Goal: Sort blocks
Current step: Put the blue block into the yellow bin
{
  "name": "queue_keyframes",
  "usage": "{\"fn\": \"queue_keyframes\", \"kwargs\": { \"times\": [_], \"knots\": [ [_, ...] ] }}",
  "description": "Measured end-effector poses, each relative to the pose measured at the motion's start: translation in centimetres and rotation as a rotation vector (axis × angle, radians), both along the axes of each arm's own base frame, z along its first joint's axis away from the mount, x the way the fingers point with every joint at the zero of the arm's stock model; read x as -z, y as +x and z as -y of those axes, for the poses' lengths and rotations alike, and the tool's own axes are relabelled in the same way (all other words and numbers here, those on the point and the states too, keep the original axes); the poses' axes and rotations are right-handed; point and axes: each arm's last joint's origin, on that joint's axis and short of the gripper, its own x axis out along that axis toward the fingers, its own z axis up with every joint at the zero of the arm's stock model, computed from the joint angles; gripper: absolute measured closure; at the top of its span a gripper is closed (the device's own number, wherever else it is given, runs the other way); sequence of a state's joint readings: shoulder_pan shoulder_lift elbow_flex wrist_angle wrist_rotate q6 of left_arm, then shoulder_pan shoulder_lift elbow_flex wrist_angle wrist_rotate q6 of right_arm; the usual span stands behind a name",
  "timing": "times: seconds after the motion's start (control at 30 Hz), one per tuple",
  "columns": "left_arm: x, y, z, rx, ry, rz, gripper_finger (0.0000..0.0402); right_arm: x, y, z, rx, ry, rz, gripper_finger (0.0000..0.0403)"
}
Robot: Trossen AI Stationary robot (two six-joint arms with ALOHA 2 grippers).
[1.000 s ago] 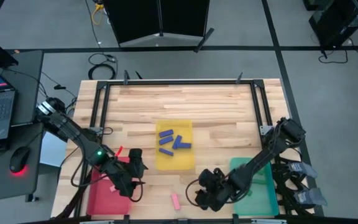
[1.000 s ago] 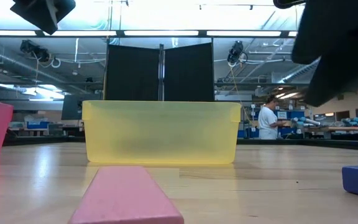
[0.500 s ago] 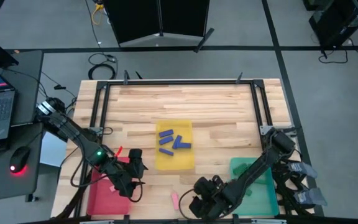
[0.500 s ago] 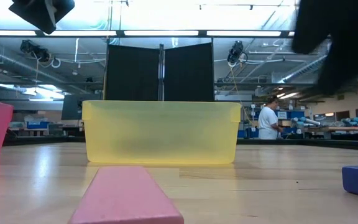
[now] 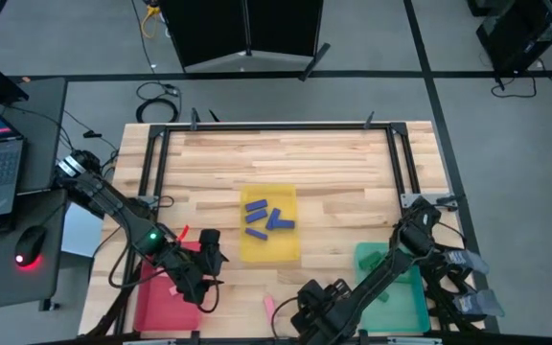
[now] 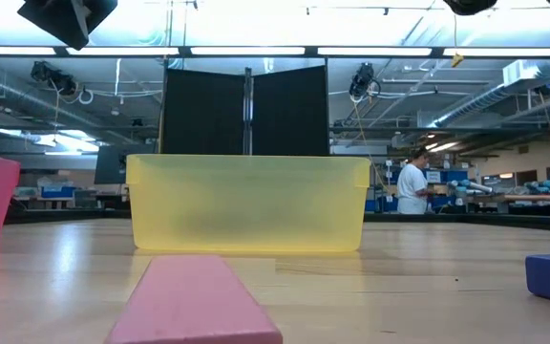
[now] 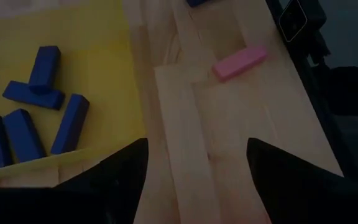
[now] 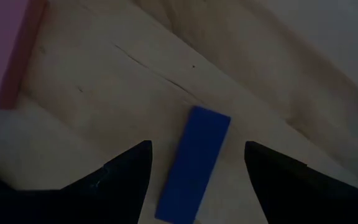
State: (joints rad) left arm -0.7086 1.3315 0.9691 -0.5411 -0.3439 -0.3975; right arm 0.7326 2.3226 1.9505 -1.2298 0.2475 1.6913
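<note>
right pincer [image 8: 194, 163] hanging open over blue block [image 8: 194, 163] lying flat on surface nr front edge; prob. light, stiff, smooth; gripping across long sides looking best; left pincer [image 7: 194, 163] waiting open by yellow tray [image 7: 55, 37].

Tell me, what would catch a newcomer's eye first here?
Probably the yellow tray at the middle of the wooden table, with blue blocks piled inside. Next, the right pincer, open at the table's near edge over a lone blue block, with a pink block lying close by. The left pincer is open above bare wood between the red and yellow trays.
</note>
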Motion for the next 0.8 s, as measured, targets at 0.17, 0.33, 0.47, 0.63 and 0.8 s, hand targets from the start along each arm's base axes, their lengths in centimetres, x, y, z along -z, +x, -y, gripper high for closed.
{"fn": "queue_keyframes", "kwargs": {
  "times": [0.17,0.33,0.47,0.63,0.8],
  "knots": [
    [0.0,0.0,0.0,0.002,0.001,0.006,0.0122,0.5,-0.2,0.2,0.043,-0.003,-0.011,0.0137],
    [0.0,0.0,0.0,0.002,0.001,0.006,0.0122,1.7,-0.4,0.2,0.06,0.013,-0.012,0.0152],
    [0.0,0.0,0.0,0.007,0.006,0.008,0.0122,2.6,-0.4,0.2,0.067,0.037,-0.005,0.0166],
    [-0.2,0.2,0.1,0.032,0.014,0.031,0.0122,3.1,-0.6,0.4,0.101,0.041,-0.009,0.0195],
    [-0.3,0.3,0.3,0.055,0.02,0.055,0.0122,3.2,-0.7,0.4,0.098,0.041,-0.018,0.0266]
  ]
}}
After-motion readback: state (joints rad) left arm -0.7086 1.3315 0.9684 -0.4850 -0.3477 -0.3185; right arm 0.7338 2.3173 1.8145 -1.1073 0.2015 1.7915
